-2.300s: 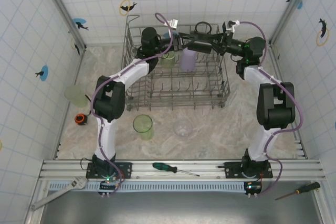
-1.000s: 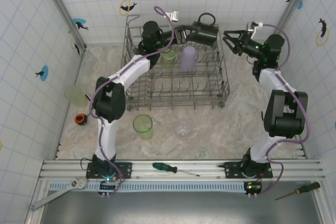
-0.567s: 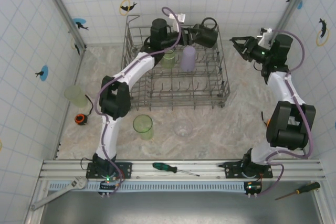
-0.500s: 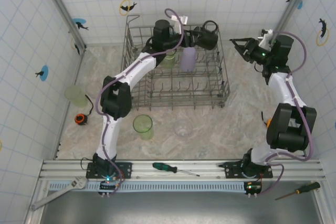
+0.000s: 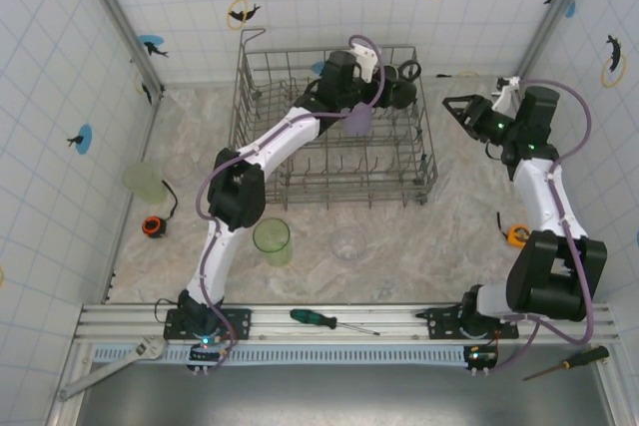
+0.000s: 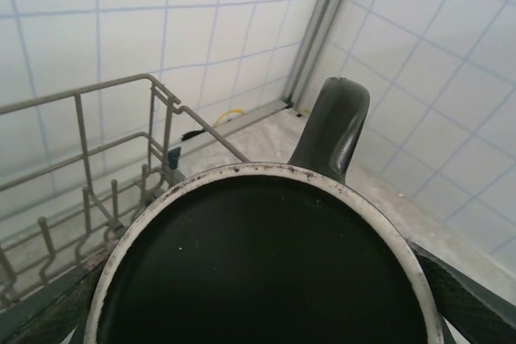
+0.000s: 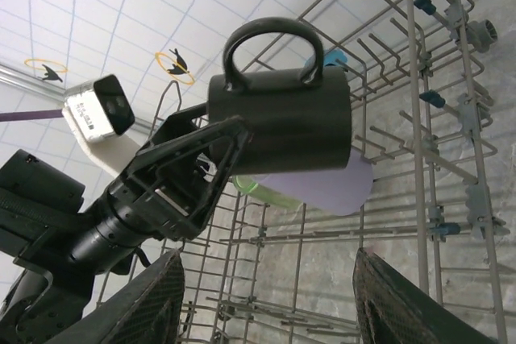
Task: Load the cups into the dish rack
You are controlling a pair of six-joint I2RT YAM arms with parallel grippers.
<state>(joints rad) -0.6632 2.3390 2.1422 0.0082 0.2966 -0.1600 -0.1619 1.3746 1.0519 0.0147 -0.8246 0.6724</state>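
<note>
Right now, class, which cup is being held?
The black mug with the handle: the left arm's jaws grip it over the dish rack. No other cup is gripped.

The dish rack (image 5: 369,172) sits mid-table. A mug (image 5: 397,94) hangs over its 2 o'clock side, above an inner cup (image 5: 359,119). Outside stand a near cup (image 5: 347,241) at 6 o'clock, a second cup (image 5: 272,239) at 7 and a side cup (image 5: 142,182) at 8.

My left arm (image 5: 275,140) and right arm (image 5: 545,199) are white tubes joined by bulky black motor housings. A purplish cable (image 5: 585,137) loops along each. Green lights (image 5: 205,340) glow at both black bases (image 5: 205,324).
</note>
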